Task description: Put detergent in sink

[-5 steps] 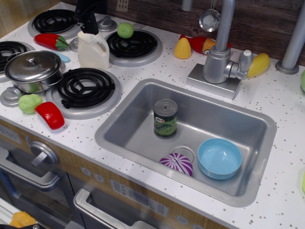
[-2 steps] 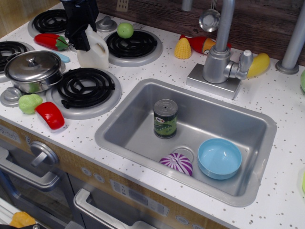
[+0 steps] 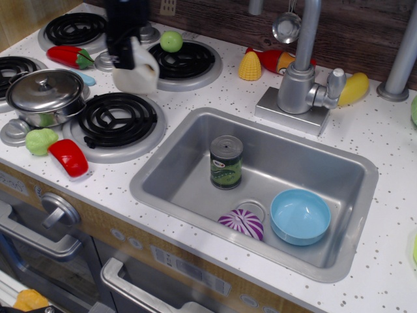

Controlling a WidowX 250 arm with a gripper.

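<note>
Detergent (image 3: 138, 70) has tilted, shifted right over speckled counter (image 3: 391, 143).

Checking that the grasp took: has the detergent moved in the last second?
Yes. The detergent has shifted right and tilted, now overlapping the rear burner, gripped by the tool.

Cream-white detergent (image 3: 139, 70) jug, tilted and slightly blurred, over the stove area between the burners, left of the sink, top hidden, silver rectangular sink (image 3: 179, 171) with rounded corners, sunk in white speckled surface (image 3: 365, 134)
</note>
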